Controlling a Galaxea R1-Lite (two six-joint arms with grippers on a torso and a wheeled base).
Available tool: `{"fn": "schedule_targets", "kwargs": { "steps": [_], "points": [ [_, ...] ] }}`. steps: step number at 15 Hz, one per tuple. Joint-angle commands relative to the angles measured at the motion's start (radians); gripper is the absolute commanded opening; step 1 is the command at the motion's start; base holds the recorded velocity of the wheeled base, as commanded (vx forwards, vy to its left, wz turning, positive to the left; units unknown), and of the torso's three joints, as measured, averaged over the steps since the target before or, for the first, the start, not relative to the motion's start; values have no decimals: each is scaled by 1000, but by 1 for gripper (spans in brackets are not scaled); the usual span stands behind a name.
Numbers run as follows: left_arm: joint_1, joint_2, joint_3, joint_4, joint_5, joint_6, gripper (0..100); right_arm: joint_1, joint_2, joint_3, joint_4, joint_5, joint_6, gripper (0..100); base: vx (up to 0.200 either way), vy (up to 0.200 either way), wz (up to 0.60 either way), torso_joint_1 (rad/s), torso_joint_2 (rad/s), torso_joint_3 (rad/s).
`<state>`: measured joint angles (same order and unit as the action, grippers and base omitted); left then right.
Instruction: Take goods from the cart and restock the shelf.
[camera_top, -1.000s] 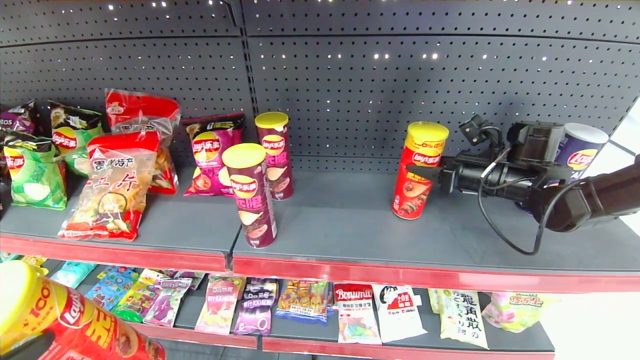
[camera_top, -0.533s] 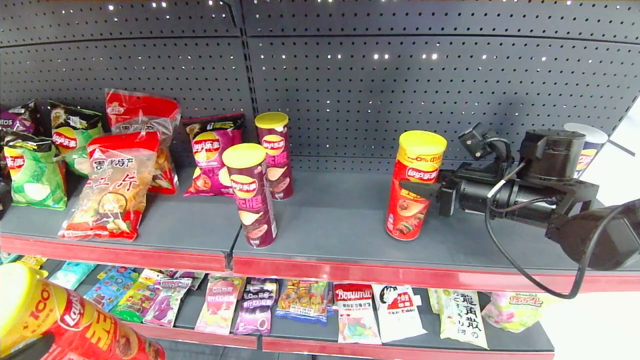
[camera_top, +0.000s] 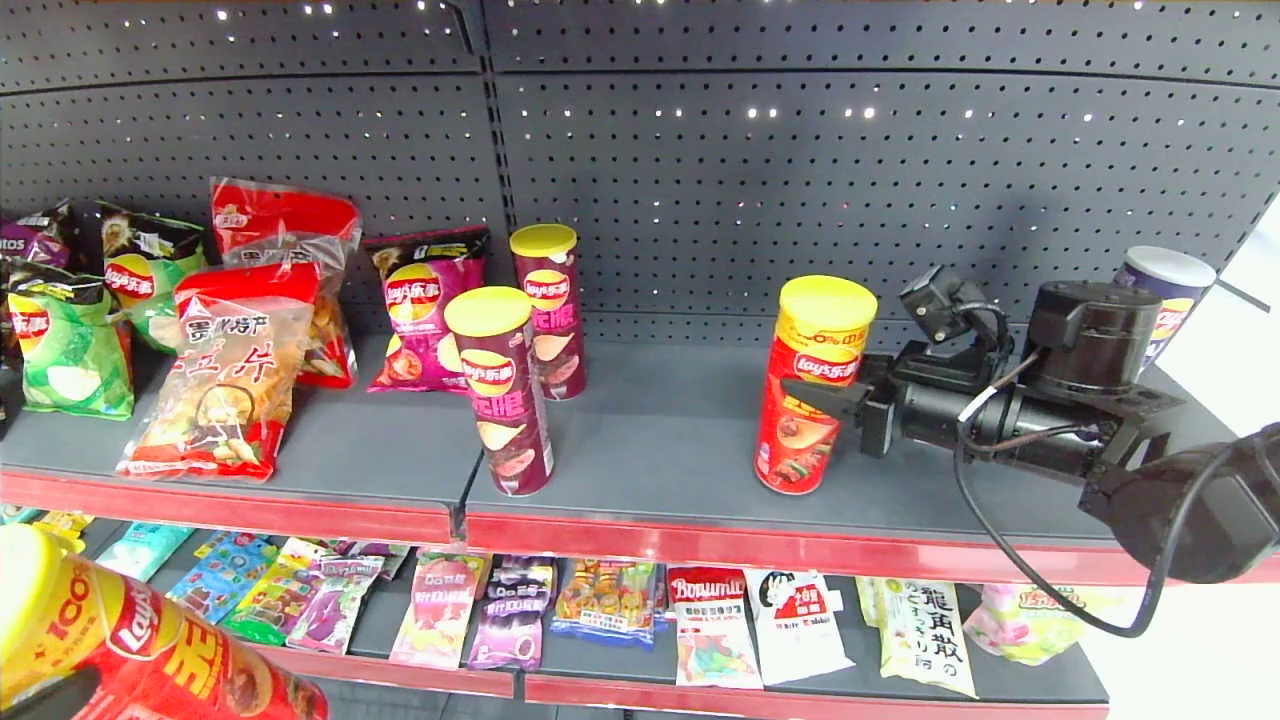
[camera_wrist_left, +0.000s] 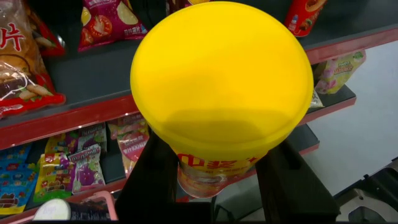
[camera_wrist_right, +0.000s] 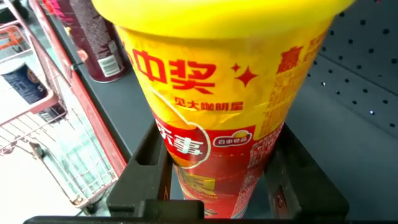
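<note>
A red chip can with a yellow lid stands slightly tilted on the upper shelf, near its front right. My right gripper is shut on the can's middle from the right side. The right wrist view shows the same can close up between the black fingers. A second red can with a yellow lid is at the lower left, held in my left gripper. In the left wrist view its yellow lid hides most of the left gripper, which is shut on it.
Two maroon cans stand mid-shelf, with chip bags to their left. A purple-and-white can stands at the far right, behind my right arm. The lower shelf holds snack packets. The wire cart is below the shelf edge.
My right gripper has carried the red can leftward and toward the shelf's front edge. The left arm and its can have barely shifted.
</note>
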<state>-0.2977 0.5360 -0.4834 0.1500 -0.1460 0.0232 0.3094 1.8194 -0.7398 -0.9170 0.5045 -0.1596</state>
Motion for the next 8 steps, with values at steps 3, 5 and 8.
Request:
{"fn": "schedule_targets", "kwargs": {
  "steps": [3,5,8],
  "points": [
    [0,-4,0,0,0,0,0,5,6,2,0,-6,-1,0,0,0,0,0,0,0],
    [0,-4,0,0,0,0,0,5,14,-1,-2,-6,-1,0,0,0,0,0,0,0],
    [0,-8,2,0,0,0,0,19,17,19,-20,-6,0,0,0,0,0,0,0,0]
  ]
}}
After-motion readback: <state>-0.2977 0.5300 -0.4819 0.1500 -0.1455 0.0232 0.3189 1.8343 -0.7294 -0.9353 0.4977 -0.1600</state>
